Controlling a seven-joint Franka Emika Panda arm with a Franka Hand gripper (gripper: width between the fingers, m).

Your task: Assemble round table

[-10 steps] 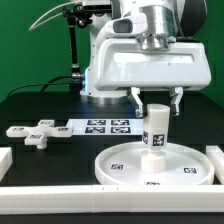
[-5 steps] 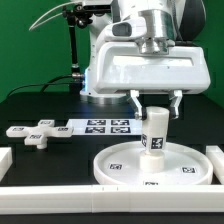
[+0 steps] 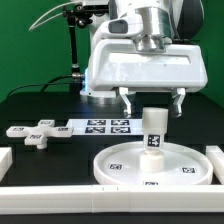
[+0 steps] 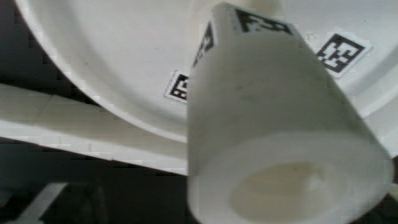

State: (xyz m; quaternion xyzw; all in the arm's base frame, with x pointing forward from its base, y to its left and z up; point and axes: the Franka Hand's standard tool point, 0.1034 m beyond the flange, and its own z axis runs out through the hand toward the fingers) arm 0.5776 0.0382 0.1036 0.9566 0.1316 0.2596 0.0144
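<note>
The short cylinder leg (image 3: 153,132) stands upright on the central hub of the round disc (image 3: 118,166), which lies flat on the counter (image 3: 45,160) towards the exterior view's right. The claw (image 3: 152,106) hangs over it spread wide, one finger on either side of the leg's top and clear of it, gripping nothing. In the wrist view the leg (image 4: 267,140) stands right of the middle, rising from the disc (image 4: 107,60), so the claw looks off-centre. I judge the step in hand to be seating the leg in the hub by turns (whether it is already fully home cannot be told from here). To do it well, come straight down so both fingers meet the leg evenly, keep its axis plumb while twisting, and avoid dragging the disc round. The cross-shaped foot (image 3: 37,131) lies on the exterior view's left, beside the marker board (image 3: 105,126), well apart from the disc.
</note>
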